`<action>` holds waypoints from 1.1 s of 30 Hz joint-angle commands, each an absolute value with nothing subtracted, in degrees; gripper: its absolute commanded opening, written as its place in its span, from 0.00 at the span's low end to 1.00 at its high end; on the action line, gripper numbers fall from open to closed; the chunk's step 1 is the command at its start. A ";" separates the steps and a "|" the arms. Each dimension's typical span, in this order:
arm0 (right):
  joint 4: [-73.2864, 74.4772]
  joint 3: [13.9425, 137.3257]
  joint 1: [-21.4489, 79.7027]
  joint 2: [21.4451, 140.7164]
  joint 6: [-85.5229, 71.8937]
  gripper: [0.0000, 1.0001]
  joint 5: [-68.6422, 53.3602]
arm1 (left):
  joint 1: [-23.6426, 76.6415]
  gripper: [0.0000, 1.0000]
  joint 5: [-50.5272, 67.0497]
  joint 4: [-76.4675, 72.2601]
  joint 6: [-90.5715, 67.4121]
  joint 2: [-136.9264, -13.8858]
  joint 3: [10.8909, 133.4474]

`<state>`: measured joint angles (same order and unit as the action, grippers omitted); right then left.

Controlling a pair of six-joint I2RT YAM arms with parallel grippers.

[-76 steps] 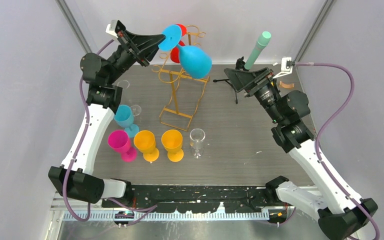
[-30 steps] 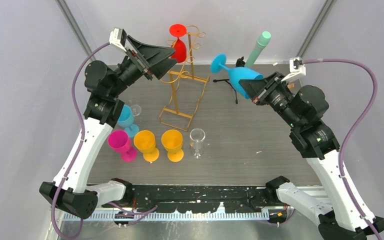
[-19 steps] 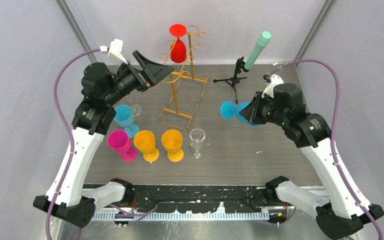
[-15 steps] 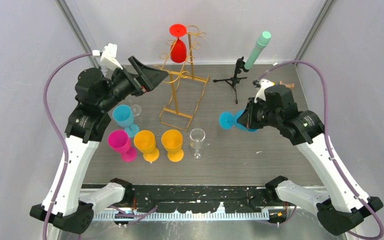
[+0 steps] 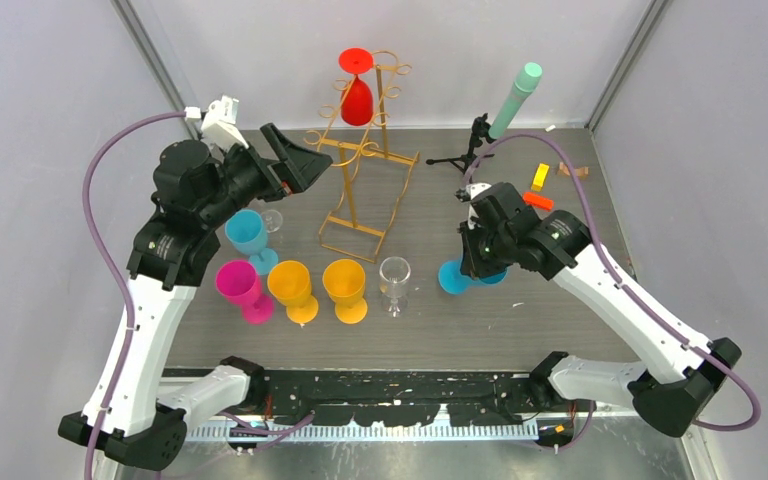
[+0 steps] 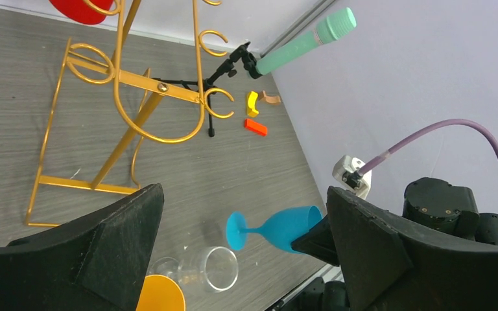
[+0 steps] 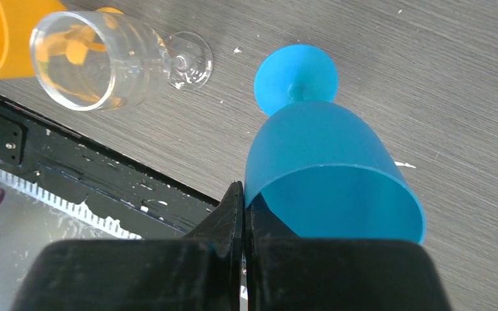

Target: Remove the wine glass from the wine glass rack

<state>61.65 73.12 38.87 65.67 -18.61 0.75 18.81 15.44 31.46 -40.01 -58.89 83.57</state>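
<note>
No legible text, label, brand mark, number or sign in any of the three views. Surfaces checked:
- blue wine glass (image 7: 324, 162): plain
- wine glass rack (image 6: 136, 79): bare gold wire
- white connector (image 6: 352, 176) on the purple cable: too small to tell whether it carries any marking

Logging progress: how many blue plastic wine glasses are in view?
2. One blue plastic wine glass is clamped at its rim by the right gripper; a second blue glass stands at the left, behind the pink plastic wine glass. None appear hidden.
</note>
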 commanded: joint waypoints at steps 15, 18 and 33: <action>57.50 70.54 43.35 73.81 -17.76 0.00 -4.76 | 18.90 1.00 13.54 33.37 -36.66 -58.10 86.13; 57.14 70.53 44.07 74.93 -17.69 0.01 -4.93 | 18.90 1.00 13.54 33.69 -36.44 -58.18 86.30; 57.87 73.26 44.74 78.67 -16.70 0.30 -4.25 | 18.90 1.00 12.20 34.69 -34.47 -58.47 87.06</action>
